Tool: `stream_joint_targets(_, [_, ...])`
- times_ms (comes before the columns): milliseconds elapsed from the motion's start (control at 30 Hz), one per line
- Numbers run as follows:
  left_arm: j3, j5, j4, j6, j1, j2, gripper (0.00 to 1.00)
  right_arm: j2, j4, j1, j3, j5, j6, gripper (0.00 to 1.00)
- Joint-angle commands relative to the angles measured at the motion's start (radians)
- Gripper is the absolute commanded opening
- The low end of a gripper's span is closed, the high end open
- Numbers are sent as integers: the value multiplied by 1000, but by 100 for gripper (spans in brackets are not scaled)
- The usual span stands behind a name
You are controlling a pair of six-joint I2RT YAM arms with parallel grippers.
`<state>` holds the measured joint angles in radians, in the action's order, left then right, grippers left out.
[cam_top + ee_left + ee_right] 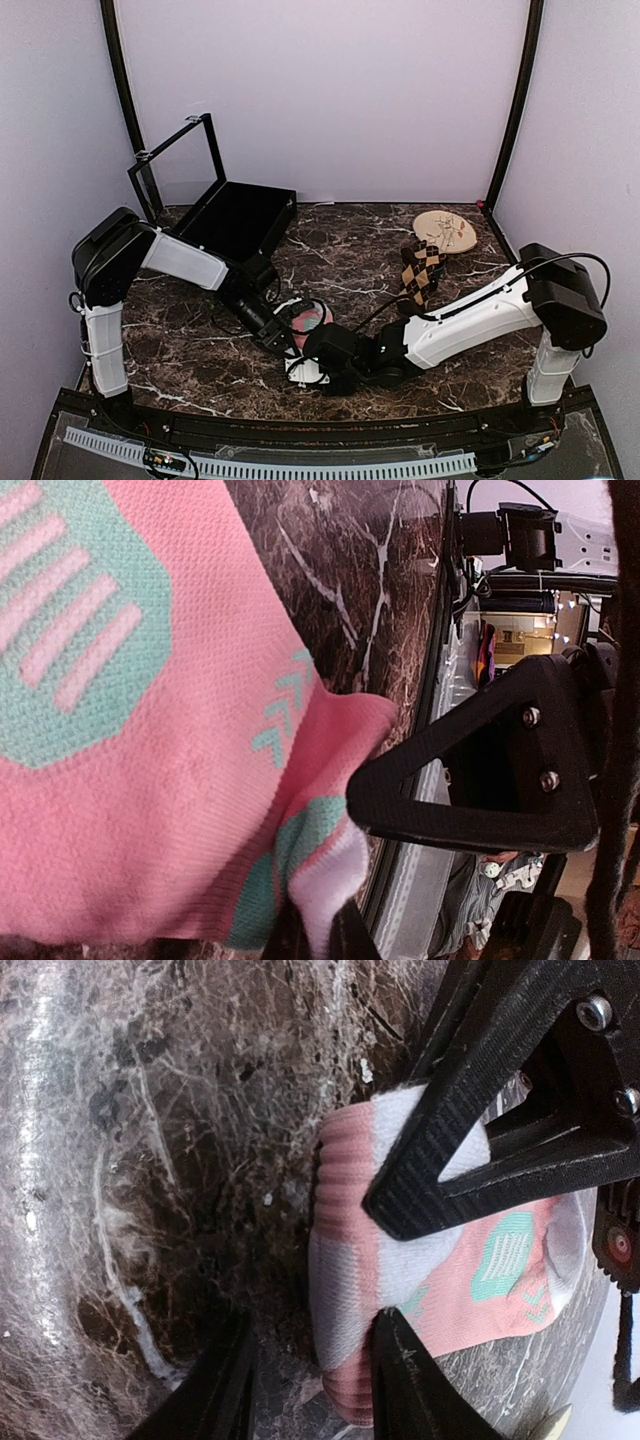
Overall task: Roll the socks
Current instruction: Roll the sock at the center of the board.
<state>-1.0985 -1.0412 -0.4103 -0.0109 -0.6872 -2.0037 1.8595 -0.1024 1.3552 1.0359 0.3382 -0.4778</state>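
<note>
On the table [350, 250], left tool [288, 338] tight on pink sock [150, 780]

Pink sock [312, 320] ctr, argyle sock [422, 268] rt

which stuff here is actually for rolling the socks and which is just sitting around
For the job:
- pink sock, between the two grippers
- argyle sock, lying apart near the plate

Just lying about:
- tan plate, far right of the table
- open black case, far left
</note>
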Motion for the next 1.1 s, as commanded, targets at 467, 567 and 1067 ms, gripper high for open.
stream_joint_targets(467, [-40, -55, -91, 73, 13, -36, 0, 59, -15, -58, 49, -63, -32, 27])
stream_joint_targets(567, [-46, -60, -98, 78, 21, -37, 0, 68, -22, -69, 49, -75, -33, 26])
stream_joint_targets(1067, [-41, -58, -111, 90, 36, -35, 10, 126, -30, -111, 54, -95, -20, 20])
